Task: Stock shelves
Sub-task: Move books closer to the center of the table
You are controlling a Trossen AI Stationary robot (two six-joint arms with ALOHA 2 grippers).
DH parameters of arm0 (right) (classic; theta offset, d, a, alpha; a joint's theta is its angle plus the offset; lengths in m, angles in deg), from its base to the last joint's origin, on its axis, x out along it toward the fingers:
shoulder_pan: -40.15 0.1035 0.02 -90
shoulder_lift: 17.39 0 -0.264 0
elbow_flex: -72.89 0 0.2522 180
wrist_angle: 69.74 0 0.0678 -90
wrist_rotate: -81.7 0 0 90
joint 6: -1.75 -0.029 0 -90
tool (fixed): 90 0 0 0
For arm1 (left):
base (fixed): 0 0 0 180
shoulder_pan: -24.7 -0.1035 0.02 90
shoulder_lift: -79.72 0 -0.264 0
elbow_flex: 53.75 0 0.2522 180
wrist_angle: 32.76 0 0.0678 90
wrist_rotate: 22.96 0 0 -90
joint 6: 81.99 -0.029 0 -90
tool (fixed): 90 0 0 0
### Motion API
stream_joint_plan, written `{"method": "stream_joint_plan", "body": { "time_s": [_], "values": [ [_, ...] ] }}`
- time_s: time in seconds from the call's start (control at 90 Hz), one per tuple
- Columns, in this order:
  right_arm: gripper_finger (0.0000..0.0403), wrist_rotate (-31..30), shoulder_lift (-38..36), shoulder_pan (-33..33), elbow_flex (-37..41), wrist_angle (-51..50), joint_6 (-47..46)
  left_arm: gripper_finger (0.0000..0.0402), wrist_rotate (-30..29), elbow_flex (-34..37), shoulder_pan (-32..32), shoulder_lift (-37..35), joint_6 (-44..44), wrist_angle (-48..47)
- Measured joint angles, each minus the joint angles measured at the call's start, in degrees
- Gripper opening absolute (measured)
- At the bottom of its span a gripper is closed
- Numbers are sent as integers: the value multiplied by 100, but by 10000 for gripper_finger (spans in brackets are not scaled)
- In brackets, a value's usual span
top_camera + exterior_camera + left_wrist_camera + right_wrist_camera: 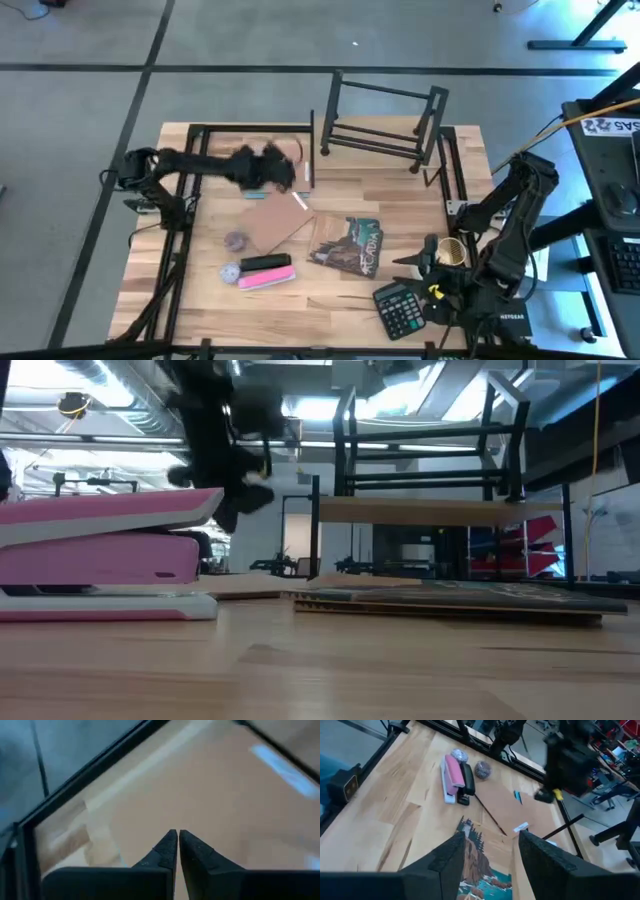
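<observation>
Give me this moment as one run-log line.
left claw: shut, empty, raised over far table | right claw: open, above illustrated book | black metal-bar rack: far edge, nothing on it

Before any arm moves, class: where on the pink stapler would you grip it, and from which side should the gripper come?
Grip the pink stapler across its narrow width near mid-length, coming straight down from above. It lies flat and long, with the black stapler close along its far side, so the fingers probably need a careful fit there. The right gripper is open.
</observation>
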Motion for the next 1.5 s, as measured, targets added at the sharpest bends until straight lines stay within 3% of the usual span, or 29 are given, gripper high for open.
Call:
{"method": "stream_joint_plan", "body": {
  "time_s": [0.1,0.167,0.3,0.644,0.856,1.089,1.5],
  "values": [
    [170,9,1,-51,0,0,0,0,839,139,-903,18,-657,994],
    [170,66,0,-79,0,1,-13,0,1100,196,-1350,98,-847,1399],
    [170,136,-8,-224,0,1,-2,0,1585,194,-2006,354,-834,1565],
    [170,303,-10,-420,0,2,14,0,2064,174,-2221,1307,-758,1513],
    [170,401,-10,-409,0,23,-13,0,2006,150,-1818,1401,-900,986],
    [170,405,-10,-409,0,22,-28,0,1568,159,-836,1402,-875,88],
    [170,405,-10,-409,0,2,-27,1,1207,194,1120,1425,388,-404]
  ]
}}
